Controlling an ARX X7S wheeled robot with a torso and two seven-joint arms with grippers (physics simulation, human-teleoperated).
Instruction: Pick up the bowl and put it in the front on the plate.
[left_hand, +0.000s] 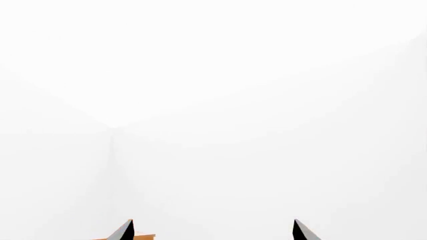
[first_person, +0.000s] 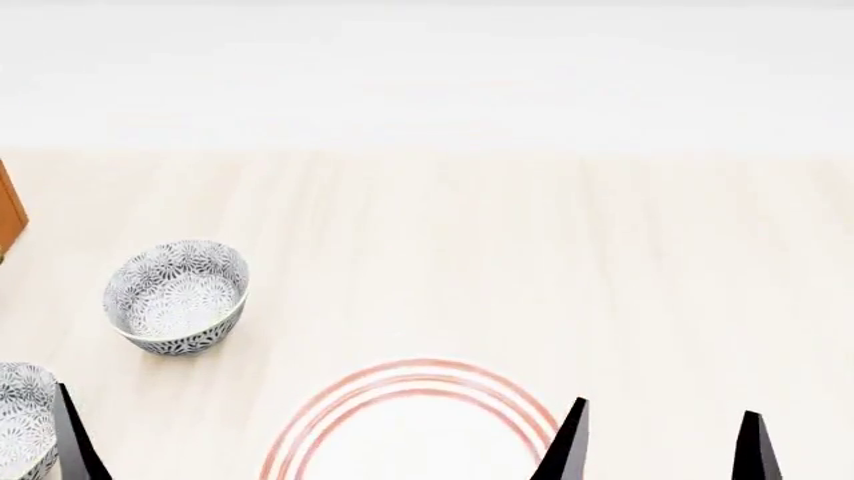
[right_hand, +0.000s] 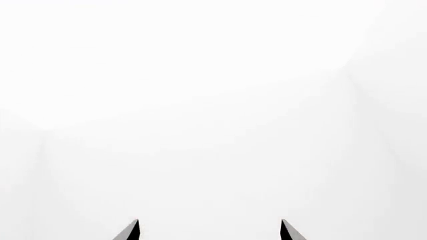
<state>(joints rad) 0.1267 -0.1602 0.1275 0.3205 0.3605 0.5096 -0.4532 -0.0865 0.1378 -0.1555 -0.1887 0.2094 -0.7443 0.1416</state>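
Both hands idle: right hand (first_person: 662, 450) spread open at the near edge, holding nothing; left hand (left_hand: 212, 231) also open and empty. Task not started. Bowl (first_person: 178, 296) sits on the table (first_person: 534, 250), left and beyond the plate (first_person: 414, 385), apart from it, empty. Second bowl (first_person: 20, 420) near-left. Plate bare as far as visible.

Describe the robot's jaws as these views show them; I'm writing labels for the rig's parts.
Only fingertips show. The right gripper ends in two slim black pointed blades; in its wrist view one blade face renders grey. The left gripper matches: two dark tapering tips, one face grey. No cables, markings or arm links show in any view.
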